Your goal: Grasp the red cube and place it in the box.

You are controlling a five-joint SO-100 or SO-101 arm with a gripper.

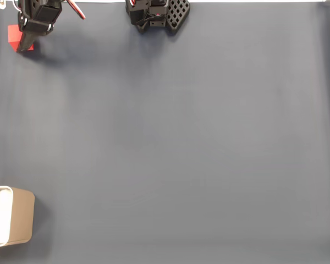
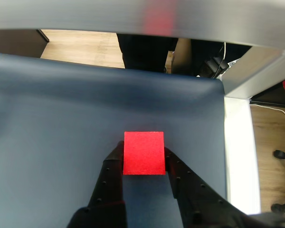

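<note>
The red cube (image 1: 13,34) sits at the far top left corner of the dark blue mat in the fixed view. My black gripper (image 1: 25,45) reaches down over it and covers part of it. In the wrist view the red cube (image 2: 143,153) fills the gap between the two black fingers (image 2: 113,167), and both press against its sides, so the gripper (image 2: 142,159) is shut on it. The box (image 1: 21,215), tan outside and white inside, stands at the bottom left edge of the fixed view, far from the cube.
A second black gripper is at the top middle of the fixed view. In the wrist view the mat (image 2: 47,123) ends just beyond the cube, with a white table edge (image 2: 237,156) on the right and wooden floor past it.
</note>
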